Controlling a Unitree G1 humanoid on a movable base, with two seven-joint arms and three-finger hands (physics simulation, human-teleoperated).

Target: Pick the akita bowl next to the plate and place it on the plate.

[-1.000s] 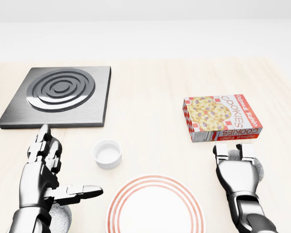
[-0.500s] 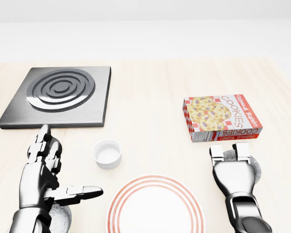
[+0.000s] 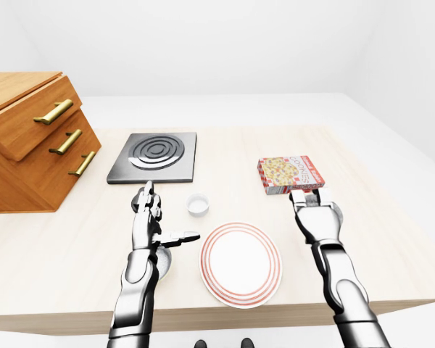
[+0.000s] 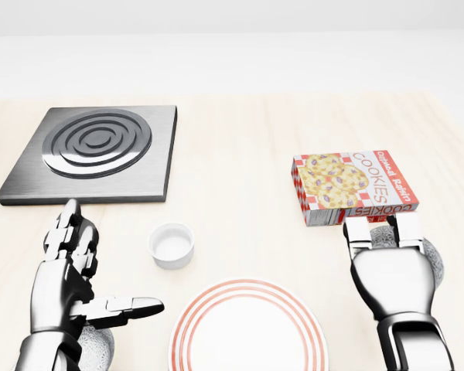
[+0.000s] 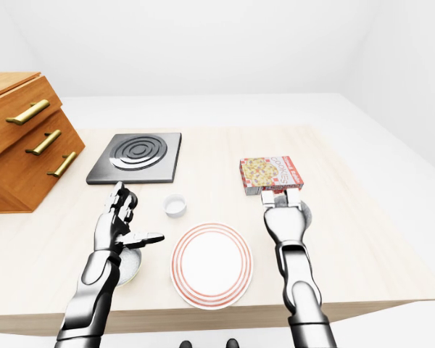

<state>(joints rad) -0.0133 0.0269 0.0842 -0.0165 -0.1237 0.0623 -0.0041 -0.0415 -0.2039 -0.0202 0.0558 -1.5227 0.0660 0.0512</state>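
Two grey speckled bowls are seen on the pale surface (image 4: 240, 154), one on each side of the red-ringed plate (image 4: 247, 286) at the bottom centre of the head view. The layout alone does not settle which one is meant. The bowl at the right is taken here as the akita bowl (image 4: 438, 267), since the right robot hand (image 4: 392, 278) is placed directly over it. Only a sliver of this bowl is shown, at the right edge of the hand and between the fingers. It lies just below the cookie box (image 4: 354, 187), in the lower right of the frame.

The right robot hand is seen from its back, with its fingers stretched out straight toward the top of the frame and their tips just short of the box. The grey bowl is gripped, though the thumb is hidden. The left robot hand (image 4: 66, 282) is held spread at the lower left, with its thumb pointed toward the plate and nothing in it. The second grey bowl (image 4: 97, 348) is partly covered beneath it.

The coming move is judged to turn on one relation: the akita bowl is held in the right robot hand, and the plate lies to the lower left of both. Because the bowl is round, no long axis has to be matched, so only a carry to the plate and a release are called for. The box stands close by the fingertips and could be nudged. The small white cup (image 4: 171, 244) and the burner plate (image 4: 93, 151) are well apart from this path.
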